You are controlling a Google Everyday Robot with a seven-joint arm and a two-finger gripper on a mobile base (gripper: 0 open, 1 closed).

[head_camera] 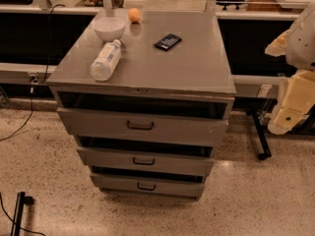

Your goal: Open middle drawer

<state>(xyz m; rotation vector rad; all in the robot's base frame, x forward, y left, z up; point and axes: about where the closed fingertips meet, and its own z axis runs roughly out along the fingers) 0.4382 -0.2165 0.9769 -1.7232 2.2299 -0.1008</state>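
Note:
The grey metal cabinet [147, 68] stands in the middle of the camera view with three drawers. The middle drawer [113, 157] has a flat grey front and a small dark bar pull [143, 161]. A dark gap shows above its front panel. The top drawer [98, 123], with a wider handle, and the lowest drawer [118, 183] show similar gaps. My gripper [289, 109] is at the right edge, on the white and cream arm, well to the right of the cabinet and above the middle drawer's level. It touches nothing.
On the cabinet top lie a clear water bottle [106, 60], a white bowl [109, 28], an orange [134, 15] and a dark packet [168, 42]. A black stand leg with a caster [261, 139] is right of the cabinet. Cables run on the speckled floor at left.

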